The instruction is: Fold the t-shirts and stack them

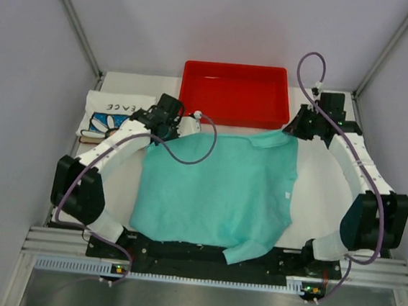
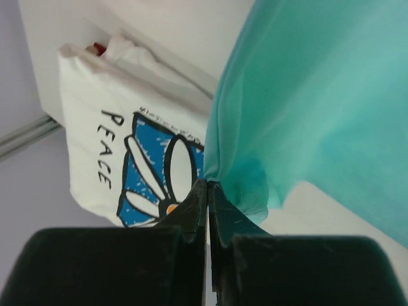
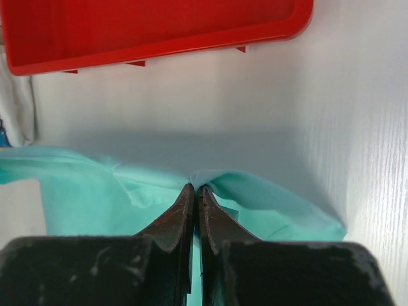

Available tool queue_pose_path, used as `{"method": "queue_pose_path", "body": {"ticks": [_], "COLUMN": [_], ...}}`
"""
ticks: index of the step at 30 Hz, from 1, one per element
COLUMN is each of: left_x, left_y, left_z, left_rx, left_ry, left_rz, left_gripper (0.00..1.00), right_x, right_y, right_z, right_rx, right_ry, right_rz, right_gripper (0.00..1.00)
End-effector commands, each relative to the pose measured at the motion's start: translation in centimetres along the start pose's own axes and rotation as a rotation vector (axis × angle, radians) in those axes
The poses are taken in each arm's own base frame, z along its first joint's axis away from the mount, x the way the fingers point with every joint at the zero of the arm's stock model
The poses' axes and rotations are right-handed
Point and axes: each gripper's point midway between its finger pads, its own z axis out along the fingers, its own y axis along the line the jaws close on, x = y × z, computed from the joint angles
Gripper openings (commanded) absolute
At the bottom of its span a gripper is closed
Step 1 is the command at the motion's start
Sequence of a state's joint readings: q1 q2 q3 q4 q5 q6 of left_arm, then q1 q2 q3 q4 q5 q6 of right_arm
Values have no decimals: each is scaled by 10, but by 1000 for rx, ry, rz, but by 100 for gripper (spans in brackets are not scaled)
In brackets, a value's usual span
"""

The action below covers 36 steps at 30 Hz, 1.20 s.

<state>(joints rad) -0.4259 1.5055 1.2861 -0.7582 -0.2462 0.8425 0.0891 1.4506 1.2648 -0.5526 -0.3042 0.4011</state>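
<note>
Teal t-shirt point(image 1: 215, 190) spread out, far edge held up off the table, long axis left-right, collar seemingly rightward, left gripper point(image 2: 208, 185) and right gripper point(image 3: 195, 188) clamped on it

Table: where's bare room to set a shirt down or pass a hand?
Free: bare table between the teal shirt and the right arm; a narrower strip between shirt and left arm. Crowded: the far edge, with white PEACE shirt, red tray, and the left gripper and right gripper shut on the teal shirt's far corners.
</note>
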Motion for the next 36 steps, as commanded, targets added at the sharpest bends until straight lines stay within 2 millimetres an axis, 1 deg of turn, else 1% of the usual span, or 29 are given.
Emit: {"method": "queue_pose_path", "body": {"ticks": [1, 3, 5, 8, 10, 12, 13, 14, 15, 17, 19, 20, 22, 25, 27, 30, 32, 36], "left_x": [-33, -33, -30, -21, -13, 0, 6, 11, 16, 24, 30, 34, 40, 47, 47, 39, 38, 41], "left_y": [22, 25, 26, 14, 1, -18, -27, -34, -42, -57, -66, -70, -74, -82, -83, -79, -77, -80], "left_z": [32, 43, 49, 54, 59, 64, 66, 67, 68, 67, 68, 71, 76, 80, 75, 61, 55, 52], "left_rx": [-91, -95, -87, -48, -11, 54, 83, 110, 139, 211, 253, 265, 282, 316, 329, 320, 309, 318], "left_ry": [-109, -97, -73, -48, -34, -7, 6, 15, 29, 44, 62, 76, 102, 135, 142, 103, 84, 97], "left_rz": [49, 54, 61, 103, 154, 215, 245, 260, 275, 296, 324, 335, 354, 361, 353, 344, 349, 350], "left_gripper": [0, 0, 0, 0, 0, 0, 0, 0, 0, 0, 0, 0, 0, 0, 0, 0, 0, 0], "right_x": [-34, -27, -17, 4, 20, 43, 57, 65, 79, 93, 102, 105, 116, 131, 135, 131, 131, 147], "right_y": [2, -2, -5, -11, -16, -23, -24, -25, -29, -36, -42, -43, -46, -44, -42, -43, -45, -47], "right_z": [14, 19, 21, 18, 16, 18, 19, 19, 19, 18, 19, 20, 25, 31, 31, 25, 20, 10], "right_rx": [-2, 3, 5, 12, 15, 19, 6, -1, 1, 21, 36, 38, 36, 0, -13, 0, 21, 29], "right_ry": [-108, -88, -62, -25, 0, 44, 77, 93, 122, 141, 152, 156, 187, 226, 233, 211, 212, 262], "right_rz": [-75, -72, -59, -39, -15, 26, 44, 53, 66, 74, 81, 89, 115, 146, 158, 145, 134, 139], "right_gripper": [0, 0, 0, 0, 0, 0, 0, 0, 0, 0, 0, 0, 0, 0, 0, 0, 0, 0]}}
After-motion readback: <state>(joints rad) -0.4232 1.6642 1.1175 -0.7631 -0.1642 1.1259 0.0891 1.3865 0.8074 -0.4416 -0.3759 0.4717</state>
